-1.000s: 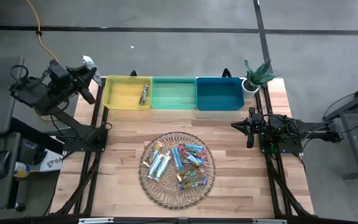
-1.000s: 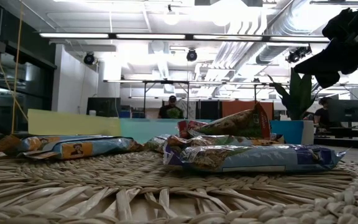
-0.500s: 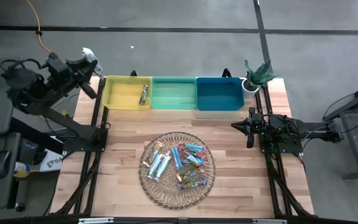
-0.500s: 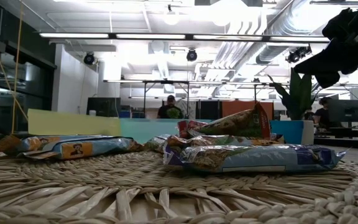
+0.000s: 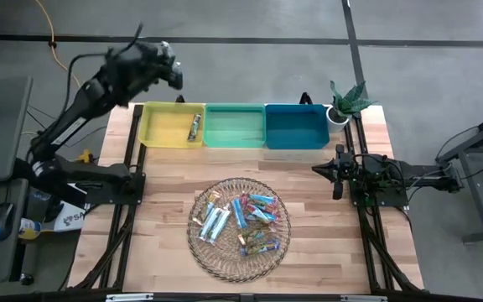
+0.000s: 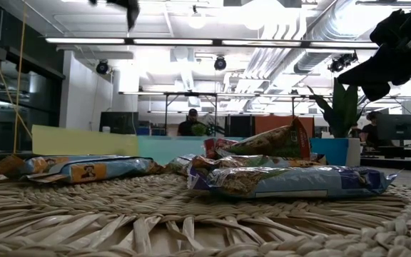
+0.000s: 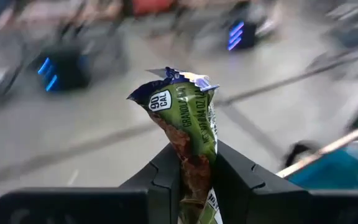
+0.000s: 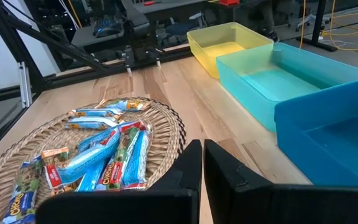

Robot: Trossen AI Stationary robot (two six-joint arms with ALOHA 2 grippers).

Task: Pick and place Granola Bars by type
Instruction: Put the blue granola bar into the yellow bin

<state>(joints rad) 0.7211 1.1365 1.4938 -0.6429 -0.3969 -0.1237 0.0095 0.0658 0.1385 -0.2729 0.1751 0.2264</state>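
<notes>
Several granola bars [image 5: 240,220] in blue-white, teal-pink and brown wrappers lie heaped on the round wicker tray [image 5: 204,256], also seen in the right wrist view [image 8: 98,152]. One more bar [image 5: 194,126] lies in the yellow bin [image 5: 166,126]. My left gripper [image 5: 168,74] is raised beyond the table's far left corner, next to the yellow bin, and is shut on a green-and-brown wrapped bar [image 7: 182,106]. My right gripper [image 5: 321,170] waits shut at the table's right side, touching nothing. My left gripper [image 7: 194,158] pinches the green-brown bar between its two fingers [image 7: 166,174] at the bar's lower half [image 7: 194,152]. The crimped upper end [image 7: 173,78] sticks out past the fingertips. The bar is lifted clear of everything.
A green bin [image 5: 234,124] and a blue bin [image 5: 296,126] stand in a row with the yellow one along the far edge. A small potted plant [image 5: 346,101] sits at the far right corner. Bare wood lies between bins and tray.
My left arm has swung fast from beyond the table's left edge toward the far side and to the right, sinking a little and stretching out, so its gripper now hangs high by the yellow bin's far left corner. It has carried the bar along.
</notes>
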